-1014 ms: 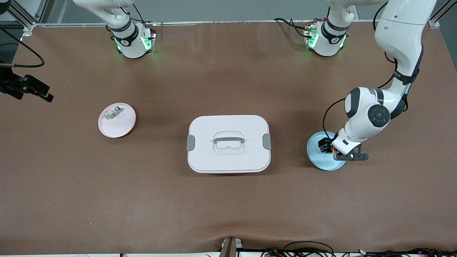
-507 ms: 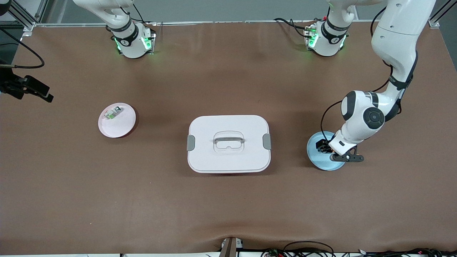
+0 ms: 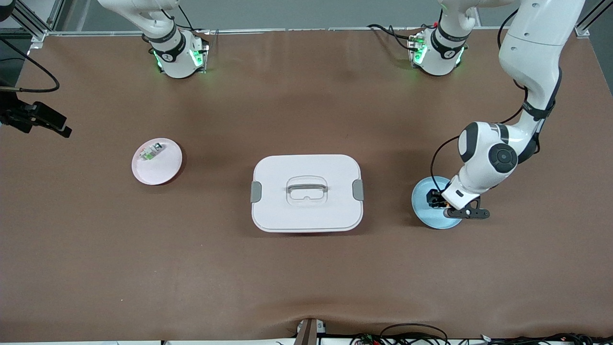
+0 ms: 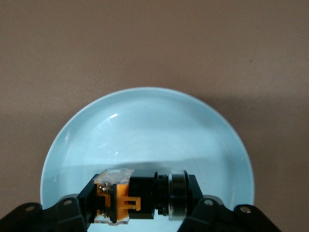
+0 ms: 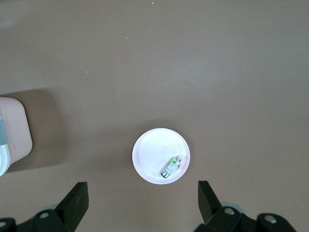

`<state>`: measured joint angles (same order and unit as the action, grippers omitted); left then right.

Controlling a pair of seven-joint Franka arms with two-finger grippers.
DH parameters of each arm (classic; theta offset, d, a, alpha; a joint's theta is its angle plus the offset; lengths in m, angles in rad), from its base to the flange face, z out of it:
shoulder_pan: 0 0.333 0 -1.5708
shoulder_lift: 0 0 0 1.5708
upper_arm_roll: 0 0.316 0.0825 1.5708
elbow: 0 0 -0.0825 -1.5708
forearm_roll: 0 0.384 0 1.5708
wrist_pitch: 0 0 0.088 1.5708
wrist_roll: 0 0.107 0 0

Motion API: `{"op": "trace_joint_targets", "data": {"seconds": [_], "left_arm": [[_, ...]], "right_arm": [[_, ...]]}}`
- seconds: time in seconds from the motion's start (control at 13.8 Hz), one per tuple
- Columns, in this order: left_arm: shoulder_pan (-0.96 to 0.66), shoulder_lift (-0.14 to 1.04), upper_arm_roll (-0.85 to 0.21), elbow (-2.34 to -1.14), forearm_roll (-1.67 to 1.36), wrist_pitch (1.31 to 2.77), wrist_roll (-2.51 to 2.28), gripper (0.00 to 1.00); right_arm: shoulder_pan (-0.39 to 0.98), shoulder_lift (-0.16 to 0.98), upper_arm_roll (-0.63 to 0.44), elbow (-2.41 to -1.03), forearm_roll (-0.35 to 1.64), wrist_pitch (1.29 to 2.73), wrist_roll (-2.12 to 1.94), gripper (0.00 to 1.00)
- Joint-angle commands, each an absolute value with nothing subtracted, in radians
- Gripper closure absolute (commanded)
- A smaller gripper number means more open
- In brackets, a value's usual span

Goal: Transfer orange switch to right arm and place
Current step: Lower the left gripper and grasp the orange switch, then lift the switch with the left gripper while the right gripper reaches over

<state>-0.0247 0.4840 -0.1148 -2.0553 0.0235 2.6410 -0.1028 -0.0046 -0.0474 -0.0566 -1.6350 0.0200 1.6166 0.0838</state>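
A brown-covered table [image 3: 297, 278] is seen bearing three things. A white lidded box [image 3: 306, 192] is set at its middle, a pink plate [image 3: 157, 162] toward the right arm's end, and a light blue plate [image 3: 427, 211] toward the left arm's end.

White lidded box [image 3: 306, 192] mid-table between plates [image 3: 156, 161].
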Motion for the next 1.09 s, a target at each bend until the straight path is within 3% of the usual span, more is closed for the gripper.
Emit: {"op": "trace_joint_targets", "data": {"seconds": [0.0,0.14,0.51,1.01], "left_arm": [[-0.018,0.385,-0.158,-2.031,0.006,2.53,-0.188,1.0],[-0.017,0.35,-0.207,-1.972,0.005,2.44,-0.309,1.0],[-0.037,0.37,-0.337,-1.648,-0.058,2.123,-0.65,1.0],[-0.144,0.413,-0.388,-1.436,-0.265,2.089,-1.114,1.0]], "right_arm": [[-0.005,-0.067,-0.058,-1.652,0.009,1.609,0.101,0.0],[-0.005,-0.066,-0.061,-1.646,0.011,1.608,0.109,0.0],[-0.029,-0.061,-0.061,-1.617,0.026,1.548,0.112,0.0],[-0.025,-0.052,-0.057,-1.618,0.087,1.548,0.114,0.0]]}}
